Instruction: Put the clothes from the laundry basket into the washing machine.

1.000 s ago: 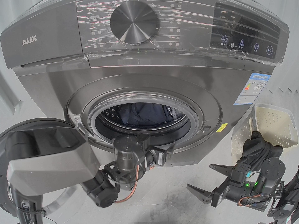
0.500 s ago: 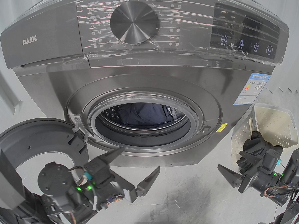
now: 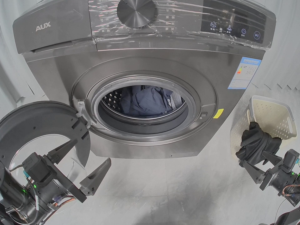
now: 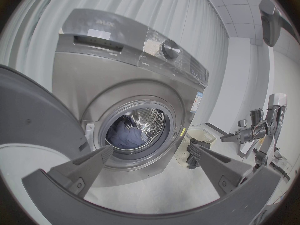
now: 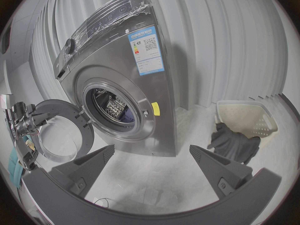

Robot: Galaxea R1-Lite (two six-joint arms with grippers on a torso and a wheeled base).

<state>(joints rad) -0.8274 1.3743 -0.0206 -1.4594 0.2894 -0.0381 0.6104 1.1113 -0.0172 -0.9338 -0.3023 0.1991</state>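
The grey washing machine has its round door swung open to the left. A dark blue garment lies inside the drum. To the right on the floor stands the cream laundry basket, with a dark grey garment draped over its near rim. My left gripper hangs open and empty low at the left, in front of the door. My right gripper is open just below the dark garment, touching nothing. The right wrist view shows the garment spilling from the basket onto the floor.
The pale floor in front of the machine is bare. The open door stands close beside my left gripper. White curtains hang behind the machine and the basket.
My left arm has pulled back from the drum opening to the lower left, fingers open. My right gripper has shifted right to under the dark garment. The head camera has shifted too.
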